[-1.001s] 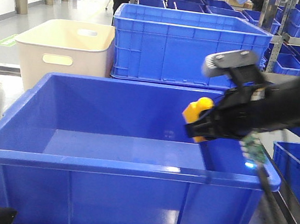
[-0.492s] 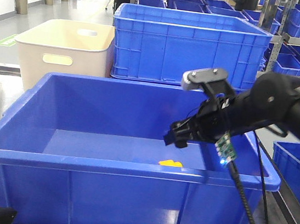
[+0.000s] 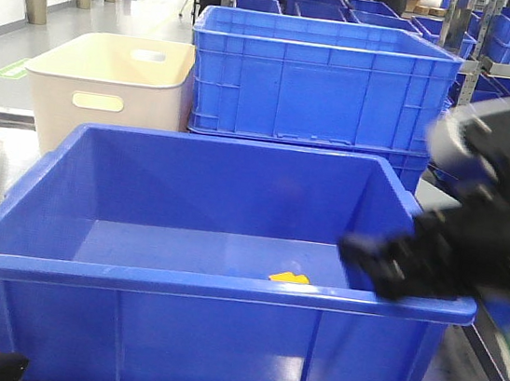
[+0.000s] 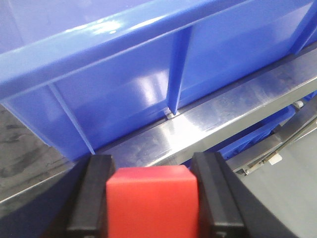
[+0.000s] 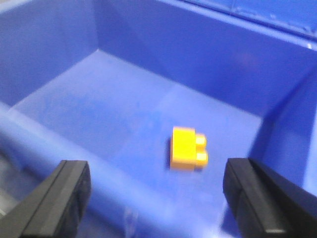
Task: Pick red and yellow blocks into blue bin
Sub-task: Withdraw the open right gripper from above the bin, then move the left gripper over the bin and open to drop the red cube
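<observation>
Jaws of the left gripper point(image 4: 152, 168) are pinched on the red cube point(image 4: 148, 203), which fills the gap between them at the bottom centre of the left wrist view. That cube sits outside the blue bin point(image 4: 124, 84), in the air in front of its outer wall, well above the steel tabletop point(image 4: 198, 131) that crosses the frame.

The right gripper point(image 5: 158, 196) hangs over the bin interior with its jaws spread wide and nothing between them. In the front view it is a blurred dark mass point(image 3: 387, 260) at the bin's right rim. The yellow brick point(image 5: 188, 148) lies on its side on the bin floor, studs towards the right of the frame. From the front it shows as a yellow sliver point(image 3: 289, 277) just behind the near rim point(image 3: 214, 288).

By this layout the yellow half of the task looks done and the red half is in hand. The next move calls for the left arm to rise until the cube clears the rim, travel inward over the open floor, and only then part its jaws. The right arm should be kept out of that path.
</observation>
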Available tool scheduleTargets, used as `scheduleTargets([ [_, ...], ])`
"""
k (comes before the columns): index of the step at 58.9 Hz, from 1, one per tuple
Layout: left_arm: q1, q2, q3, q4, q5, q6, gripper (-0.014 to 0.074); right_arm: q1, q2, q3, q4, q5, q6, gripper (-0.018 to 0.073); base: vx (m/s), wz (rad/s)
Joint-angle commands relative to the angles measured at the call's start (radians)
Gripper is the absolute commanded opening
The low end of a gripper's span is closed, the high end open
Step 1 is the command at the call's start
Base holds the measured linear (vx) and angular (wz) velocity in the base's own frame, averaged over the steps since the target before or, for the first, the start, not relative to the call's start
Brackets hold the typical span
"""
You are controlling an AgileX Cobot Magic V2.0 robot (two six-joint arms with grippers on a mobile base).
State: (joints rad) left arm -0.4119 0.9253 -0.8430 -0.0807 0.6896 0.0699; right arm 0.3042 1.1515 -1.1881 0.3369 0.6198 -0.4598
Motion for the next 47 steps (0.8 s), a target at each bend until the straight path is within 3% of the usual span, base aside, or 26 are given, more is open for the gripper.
scheduleTargets([
  [1, -0.005, -0.016, -0.027, -0.011, -0.067, -0.001, 0.0234, -0.002, -0.125, 0.097, 0.015, -0.089, -0.005, 0.0585, 0.0, 0.0],
  [14, -0.005, -0.016, -0.027, -0.011, -0.067, -0.001, 0.0234, -0.002, -0.338, 0.333, 0.015, -0.09, 0.062, 0.0585, 0.0, 0.0],
  [22, -0.005, -0.016, -0.027, -0.011, -0.067, -0.001, 0.0234, -0.002, -0.403, 0.433, -0.039, -0.069, 0.103, 0.0585, 0.0, 0.0],
  [39, -0.005, -0.016, -0.027, -0.011, -0.067, -0.001, 0.0234, -0.002, -0.424, 0.494, -0.2, -0.05, 0.271, 0.0585, 0.0, 0.0],
  [47, -0.005, -0.016, -0.027, -0.011, -0.067, -0.001, 0.0234, -0.002, -0.424, 0.494, -0.21, -0.049, 0.28, 0.0584, 0.0, 0.0],
])
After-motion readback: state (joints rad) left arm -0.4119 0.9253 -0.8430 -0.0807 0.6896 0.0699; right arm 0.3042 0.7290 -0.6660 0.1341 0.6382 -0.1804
